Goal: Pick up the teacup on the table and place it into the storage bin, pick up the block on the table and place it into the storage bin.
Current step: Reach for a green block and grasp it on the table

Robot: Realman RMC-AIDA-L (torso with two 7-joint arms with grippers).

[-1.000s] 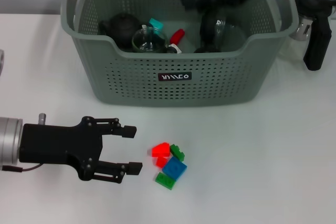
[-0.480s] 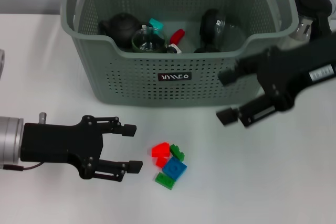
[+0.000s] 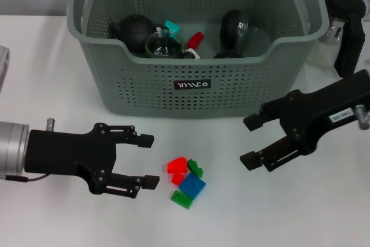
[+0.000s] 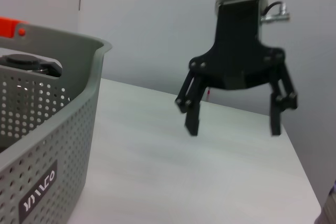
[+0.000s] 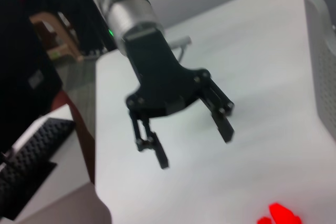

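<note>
The grey-green perforated storage bin (image 3: 173, 93) stands at the back centre. Inside it lie a clear glass teacup (image 3: 163, 44), a black teapot (image 3: 134, 30) and other small items. A cluster of red, green and blue blocks (image 3: 186, 179) lies on the white table in front of the bin. My left gripper (image 3: 150, 161) is open and empty, just left of the blocks. My right gripper (image 3: 248, 142) is open and empty, right of the blocks. The left wrist view shows the right gripper (image 4: 233, 127) and the bin's wall (image 4: 47, 145). The right wrist view shows the left gripper (image 5: 195, 147) and a red block (image 5: 278, 214).
A clear glass jug with a black handle (image 3: 347, 33) stands right of the bin at the table's back right. A grey object (image 3: 3, 65) shows at the left edge. White table lies between the grippers and the bin's front wall.
My right arm has come down from over the bin to above the table right of the blocks, gripper open. My left gripper has edged slightly toward the blocks.
</note>
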